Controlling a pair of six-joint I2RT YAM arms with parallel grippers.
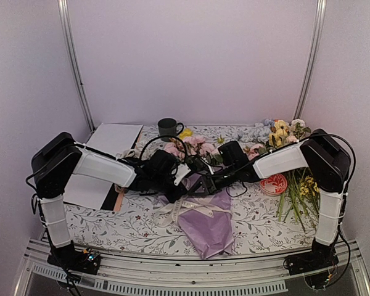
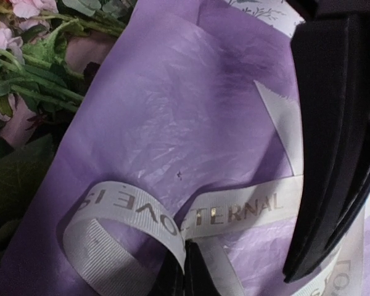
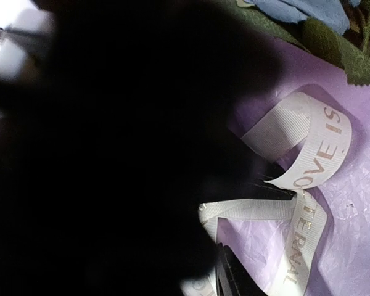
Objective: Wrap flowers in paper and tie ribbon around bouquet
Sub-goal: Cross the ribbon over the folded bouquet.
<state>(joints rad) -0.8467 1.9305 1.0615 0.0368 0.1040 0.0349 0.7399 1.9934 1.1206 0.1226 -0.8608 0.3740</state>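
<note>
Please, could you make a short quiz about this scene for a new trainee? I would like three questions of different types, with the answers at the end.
1. Multiple choice: which words are printed on the ribbon?
A) HAPPY BIRTHDAY
B) LOVE IS ETERNAL
C) no words at all
2. True or false: the dark mug stands on the white sheet.
3. Fill the gap: the paper wrapped around the flowers is ___ in colour.

Key
1. B.
2. False: it stands on the flowered cloth, beside the sheet.
3. Purple (lilac).
</note>
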